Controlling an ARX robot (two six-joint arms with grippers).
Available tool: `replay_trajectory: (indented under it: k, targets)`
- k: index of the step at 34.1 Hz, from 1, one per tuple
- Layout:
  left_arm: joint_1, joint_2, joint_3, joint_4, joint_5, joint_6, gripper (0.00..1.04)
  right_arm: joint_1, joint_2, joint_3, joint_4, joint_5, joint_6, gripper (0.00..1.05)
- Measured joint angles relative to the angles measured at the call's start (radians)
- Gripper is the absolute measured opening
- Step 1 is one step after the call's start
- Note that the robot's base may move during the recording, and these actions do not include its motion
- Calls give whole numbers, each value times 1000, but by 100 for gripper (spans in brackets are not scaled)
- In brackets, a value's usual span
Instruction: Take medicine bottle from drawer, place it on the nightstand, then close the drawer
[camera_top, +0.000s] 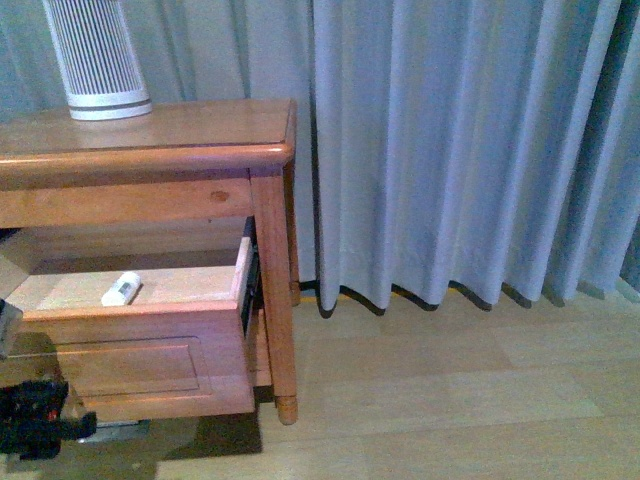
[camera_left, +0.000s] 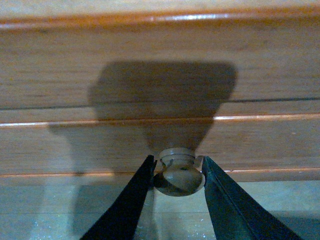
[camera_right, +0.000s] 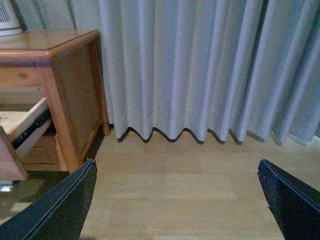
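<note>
Drawer (camera_top: 150, 365) of the nightstand (camera_top: 180, 128) stood pulled out well clear of the cabinet front, and its pale wood interior was open to the front view. Medicine bottle (camera_top: 121, 289) lay on its side on the drawer floor, close behind the front panel and apart from the drawer's right wall. It was white and small, and no gripper touched it.

My left gripper (camera_left: 177, 164) was clamped on the knob (camera_left: 181, 176) of the drawer front. In the left wrist view, one dark finger pressed each side of the round wooden knob, and the recessed-panel grooves ran across behind it. In the front view, only a dark part of my left arm (camera_top: 35, 418) showed low at the edge, in front of the drawer panel.

My right gripper (camera_right: 176, 162) was spread wide with nothing between its fingers. It hung over the pale plank floor (camera_right: 190, 190), well apart from the nightstand and facing the grey curtain (camera_right: 200, 65).

A black slide rail (camera_top: 250, 285) showed along the drawer's right side. On the nightstand top, a white ribbed device (camera_top: 97, 60) stood upright near the back. The rest of the top showed bare honey-brown wood.
</note>
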Motion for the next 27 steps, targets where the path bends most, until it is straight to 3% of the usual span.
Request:
replay_trajectory:
  k: [17, 27]
  targets:
    - [14, -99, -61, -85, 38, 11, 98, 0, 0, 0, 0, 0, 0, 98]
    - [93, -378, -51, -219, 44, 7, 98, 0, 0, 0, 0, 0, 0, 98]
